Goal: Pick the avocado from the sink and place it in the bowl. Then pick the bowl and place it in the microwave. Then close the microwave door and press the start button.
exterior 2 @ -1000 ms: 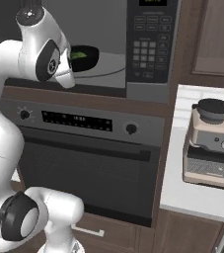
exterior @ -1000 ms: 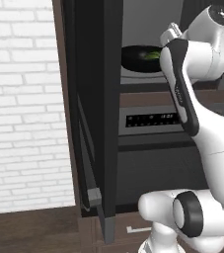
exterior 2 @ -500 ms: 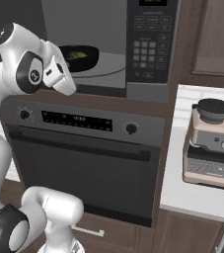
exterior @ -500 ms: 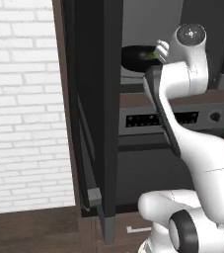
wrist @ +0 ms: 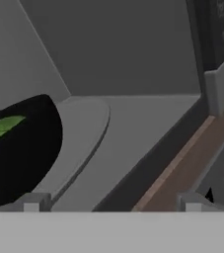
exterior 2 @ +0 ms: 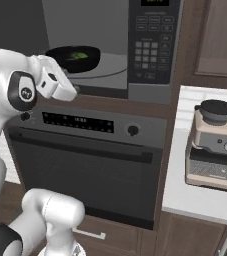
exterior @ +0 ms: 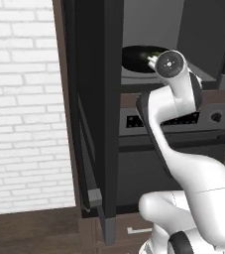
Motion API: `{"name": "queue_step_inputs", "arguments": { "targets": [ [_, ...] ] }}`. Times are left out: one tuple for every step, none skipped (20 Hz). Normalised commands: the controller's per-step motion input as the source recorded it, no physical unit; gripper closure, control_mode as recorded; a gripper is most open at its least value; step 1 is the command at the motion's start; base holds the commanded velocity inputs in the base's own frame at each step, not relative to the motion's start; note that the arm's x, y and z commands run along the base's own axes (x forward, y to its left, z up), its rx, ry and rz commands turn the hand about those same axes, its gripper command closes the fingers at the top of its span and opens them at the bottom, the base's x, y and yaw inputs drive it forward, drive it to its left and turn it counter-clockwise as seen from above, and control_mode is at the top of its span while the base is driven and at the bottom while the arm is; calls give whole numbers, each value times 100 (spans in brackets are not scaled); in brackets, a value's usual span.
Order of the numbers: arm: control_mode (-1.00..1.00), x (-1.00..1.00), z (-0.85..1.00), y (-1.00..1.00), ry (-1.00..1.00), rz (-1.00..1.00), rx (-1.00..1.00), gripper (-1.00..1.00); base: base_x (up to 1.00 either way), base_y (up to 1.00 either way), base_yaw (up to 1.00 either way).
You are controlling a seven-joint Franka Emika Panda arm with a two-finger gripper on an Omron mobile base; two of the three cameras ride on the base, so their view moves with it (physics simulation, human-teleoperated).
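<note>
The black bowl (exterior 2: 70,59) sits on the turntable inside the microwave (exterior 2: 100,30), with the green avocado (exterior 2: 79,54) in it. From the left, the bowl (exterior: 140,55) shows behind my wrist, and the microwave door (exterior: 96,99) stands swung wide open to the left. My gripper (exterior 2: 71,91) hangs just outside the cavity's front edge, below and in front of the bowl, open and empty. In the hand view the bowl (wrist: 24,158) and avocado (wrist: 2,127) lie at the left, with my gripper (wrist: 111,202) fingertips set wide apart.
The microwave's keypad panel (exterior 2: 152,45) is at the cavity's right. Below is the oven (exterior 2: 85,165) with display strip and knobs. A coffee machine (exterior 2: 215,145) stands on the white counter (exterior 2: 195,202) to the right. A white brick wall (exterior: 20,99) lies left of the open door.
My hand has drawn back out of the microwave cavity, moving down and away from the bowl. The bowl with the avocado has stayed on the turntable.
</note>
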Motion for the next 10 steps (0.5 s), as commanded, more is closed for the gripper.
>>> {"name": "queue_step_inputs", "arguments": {
  "targets": [
    [-100, 0, -27, 4, 0, -1, -35, -100, 0, 0, 0],
    [-100, -3, -30, 3, 0, -1, -34, -100, 0, 0, 0],
    [-100, 0, -37, 0, 0, -2, -33, -100, 0, 0, 0],
    [-100, -1, -38, 0, -2, -2, -33, -100, 0, 0, 0],
    [-100, -16, -31, 4, -9, -3, -32, -100, 0, 0, 0],
    [-100, -21, -27, 5, -11, -4, -33, -100, 0, 0, 0],
    [-100, -22, -25, 0, -10, -6, -33, -100, 0, 0, 0],
    [-100, -29, -21, 0, -12, -7, -33, -100, 0, 0, 0],
    [-100, -36, -18, 17, -13, -7, -34, -100, 0, 0, 0],
    [-100, -39, -12, 26, -16, -8, -33, -100, 0, 0, 0]
  ]
}}
